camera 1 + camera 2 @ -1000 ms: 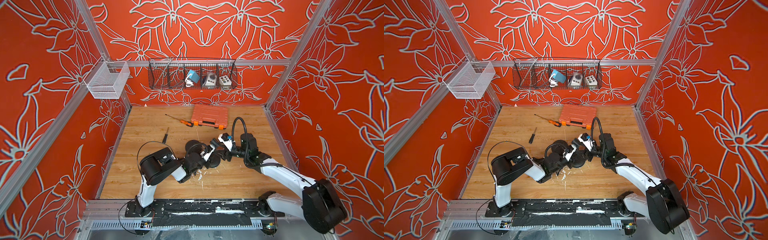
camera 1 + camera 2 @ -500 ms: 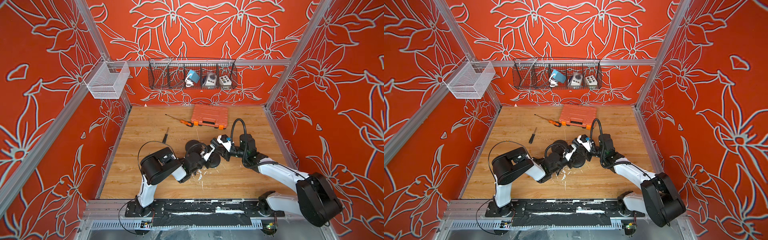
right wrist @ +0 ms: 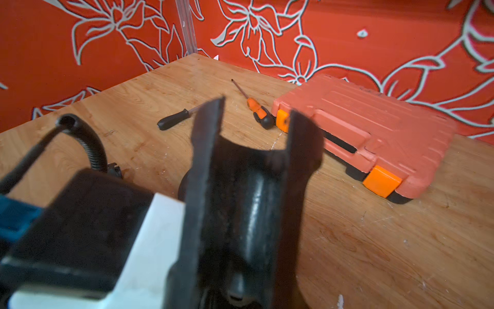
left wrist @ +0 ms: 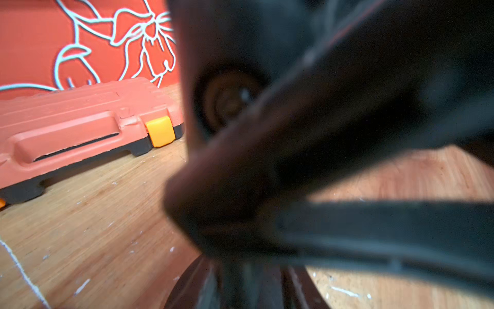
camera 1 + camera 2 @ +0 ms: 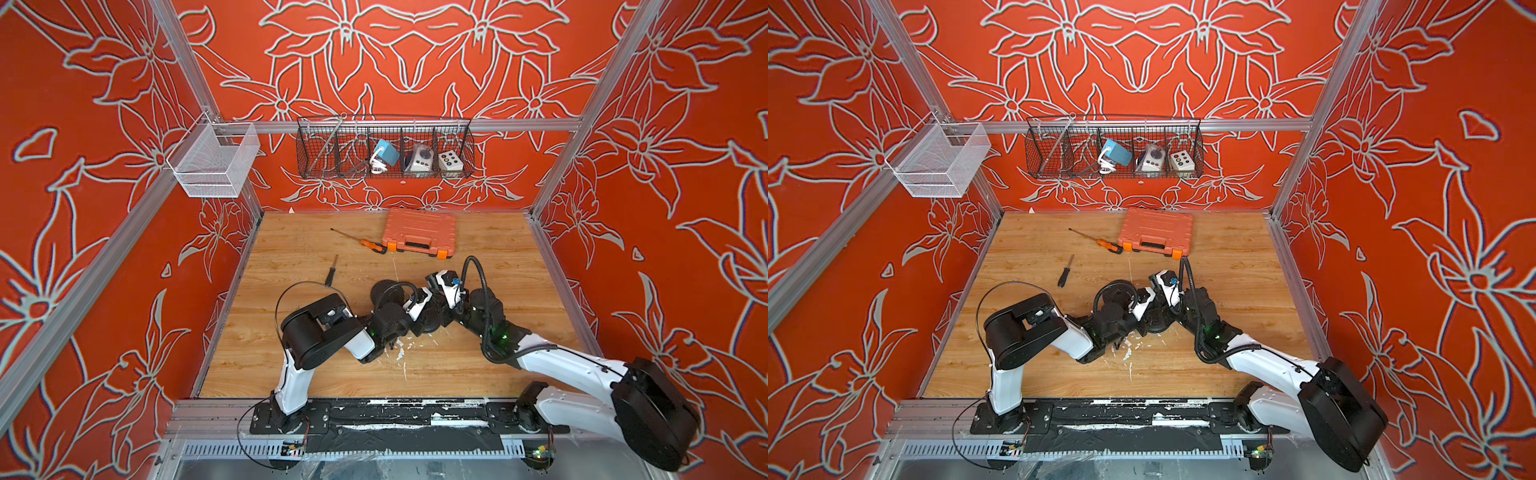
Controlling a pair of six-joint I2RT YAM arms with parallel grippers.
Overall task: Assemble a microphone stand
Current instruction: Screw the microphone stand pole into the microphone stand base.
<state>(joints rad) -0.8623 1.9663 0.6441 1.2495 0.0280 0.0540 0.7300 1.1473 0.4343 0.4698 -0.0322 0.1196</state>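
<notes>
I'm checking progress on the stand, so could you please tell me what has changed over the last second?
The right gripper shifted slightly toward the left arm; its fingers now flank a black tube, apparently gripping it. Whether the left gripper let anything go cannot be seen. The left arm, orange case, orange-handled screwdriver and black screwdriver stayed put.

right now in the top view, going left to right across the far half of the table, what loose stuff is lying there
black-handled screwdriver → orange-handled screwdriver → orange tool case
</notes>
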